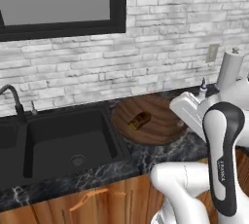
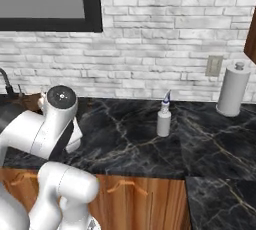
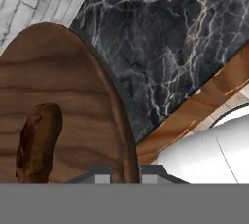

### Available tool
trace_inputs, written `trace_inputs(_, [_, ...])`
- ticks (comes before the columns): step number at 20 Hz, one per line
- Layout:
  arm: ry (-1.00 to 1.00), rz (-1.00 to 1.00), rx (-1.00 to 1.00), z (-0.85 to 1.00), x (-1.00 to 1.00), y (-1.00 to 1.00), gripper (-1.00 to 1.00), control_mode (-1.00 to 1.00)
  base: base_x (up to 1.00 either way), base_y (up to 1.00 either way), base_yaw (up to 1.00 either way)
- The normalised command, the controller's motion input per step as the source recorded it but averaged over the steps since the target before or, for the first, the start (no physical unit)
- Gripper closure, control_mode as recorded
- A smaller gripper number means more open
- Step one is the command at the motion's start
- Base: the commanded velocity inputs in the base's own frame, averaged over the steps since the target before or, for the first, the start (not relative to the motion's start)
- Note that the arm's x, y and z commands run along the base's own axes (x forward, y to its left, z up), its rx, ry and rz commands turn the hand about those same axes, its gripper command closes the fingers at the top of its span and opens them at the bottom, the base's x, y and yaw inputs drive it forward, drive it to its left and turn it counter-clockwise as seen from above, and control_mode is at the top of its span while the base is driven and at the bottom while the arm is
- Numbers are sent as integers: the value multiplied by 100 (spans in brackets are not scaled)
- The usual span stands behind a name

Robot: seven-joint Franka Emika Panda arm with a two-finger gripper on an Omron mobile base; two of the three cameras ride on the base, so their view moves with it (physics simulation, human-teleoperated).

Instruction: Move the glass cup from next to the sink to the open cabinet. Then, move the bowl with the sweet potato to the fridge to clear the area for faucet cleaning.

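Bowl (image 1: 155, 123) was at the black marble counter (image 1: 194, 145) just right of the sink (image 1: 63, 142), close to the brick wall (image 1: 160, 33). Sweet potato (image 1: 139, 120) lay inside the bowl, left of its middle, apart from the rim. Faucet (image 1: 14, 100) stood behind the sink at the far left. Arm reached over the bowl's right edge in the left base view, wrist covering that rim. In the hand view the gripper (image 3: 122, 173) was at the bowl's rim, with the potato off to the left; only the two dark tips showed at the bottom with a small gap between them; can't tell for sure if the jaws were released or clenched on the rim. Small white bottle (image 2: 163, 117) stood on the counter to the right of the arm, paper towel roll (image 2: 233, 90) further right by the wall under an outlet (image 2: 214, 66). Dark-framed window (image 1: 58, 4) above the sink. Wooden lower cabinets (image 1: 97, 198) with curved handles below the counter
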Motion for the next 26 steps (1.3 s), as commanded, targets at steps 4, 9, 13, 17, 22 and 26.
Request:
trace_inputs(4, [0,0,0,0,0,0,100,100,-23,20,91])
trace_inputs(9, [0,0,0,0,0,0,100,100,0,5,100])
trace_inputs(13, [0,0,0,0,0,0,100,100,0,7,100])
trace_inputs(17, [0,0,0,0,0,0,100,100,0,24,96])
trace_inputs(22, [0,0,0,0,0,0,100,100,66,61,57])
trace_inputs(26, [0,0,0,0,0,0,100,100,100,51,25])
